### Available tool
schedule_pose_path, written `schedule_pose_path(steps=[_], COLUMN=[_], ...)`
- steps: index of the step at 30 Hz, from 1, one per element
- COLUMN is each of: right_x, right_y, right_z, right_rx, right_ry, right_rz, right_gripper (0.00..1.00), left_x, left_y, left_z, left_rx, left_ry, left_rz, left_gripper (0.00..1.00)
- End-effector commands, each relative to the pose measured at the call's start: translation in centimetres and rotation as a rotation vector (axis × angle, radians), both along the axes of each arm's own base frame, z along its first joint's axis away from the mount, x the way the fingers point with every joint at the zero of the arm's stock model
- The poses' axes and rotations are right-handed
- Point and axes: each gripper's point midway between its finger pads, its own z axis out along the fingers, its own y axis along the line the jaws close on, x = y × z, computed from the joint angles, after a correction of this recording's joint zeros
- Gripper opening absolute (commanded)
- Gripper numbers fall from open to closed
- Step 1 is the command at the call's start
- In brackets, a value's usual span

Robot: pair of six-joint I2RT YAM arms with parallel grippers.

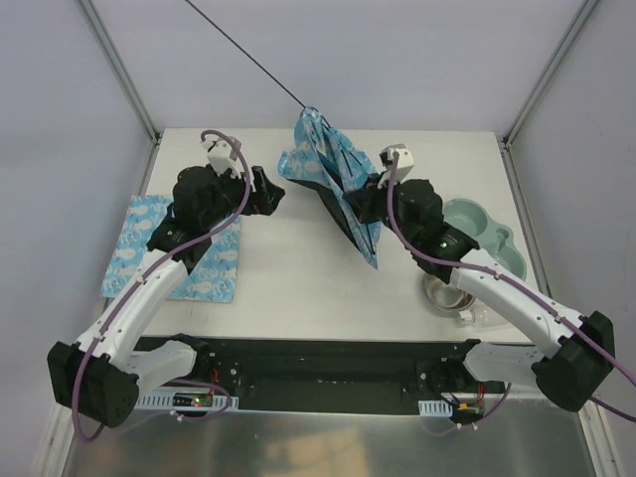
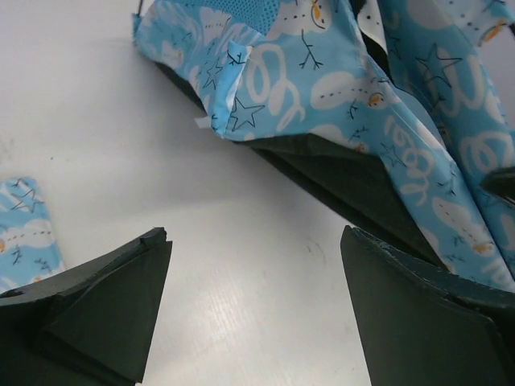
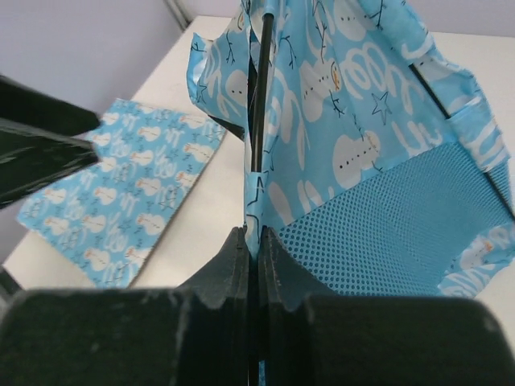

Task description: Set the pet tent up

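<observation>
The pet tent [image 1: 326, 164] is held up, half-folded, above the back middle of the table: blue fabric with a white print and a dark underside. A thin black pole [image 1: 243, 48] runs from it up and to the back left. My right gripper [image 1: 370, 185] is shut on a fold of the tent's fabric [image 3: 362, 121], beside a black pole [image 3: 261, 80]; its gripper point [image 3: 257, 235] pinches the cloth edge. My left gripper [image 1: 268, 189] stands open just left of the tent, with nothing between its fingers [image 2: 253, 237]; the tent [image 2: 322, 88] is just ahead of it.
A flat mat [image 1: 174, 248] of the same blue print lies at the left under my left arm and shows as the mat [image 3: 129, 193] in the right wrist view. A green double bowl [image 1: 487, 234] and a metal bowl [image 1: 452, 298] sit at the right.
</observation>
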Motion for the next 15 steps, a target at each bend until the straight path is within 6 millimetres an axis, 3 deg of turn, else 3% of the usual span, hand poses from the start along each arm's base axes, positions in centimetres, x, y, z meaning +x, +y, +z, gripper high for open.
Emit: schedule_pose_path(steps=[1, 7, 12, 13, 15], right_x=[-2.4, -3.9, -4.2, -4.1, -4.1], right_y=[0.6, 0.4, 0.1, 0.0, -0.1], right_z=[5.6, 6.4, 6.1, 6.0, 6.0], right_rx=[0.212, 0.242, 0.245, 0.245, 0.249], right_ry=[-0.047, -0.027, -0.011, -0.007, -0.003], right_rz=[0.103, 0.169, 0.18, 0.177, 0.176], right_gripper=[0.0, 0.0, 0.0, 0.0, 0.0], left_x=[2.1, 3.8, 4.0, 3.8, 3.2], left_y=[-2.1, -2.1, -0.7, -0.5, -0.5], left_z=[3.2, 3.9, 3.9, 4.1, 4.1], left_rx=[-0.16, -0.166, -0.17, -0.175, -0.186], left_ry=[-0.141, -0.193, -0.19, -0.198, -0.196], left_rz=[-0.07, -0.068, -0.031, -0.033, -0.059], left_gripper=[0.89, 0.89, 0.87, 0.85, 0.72])
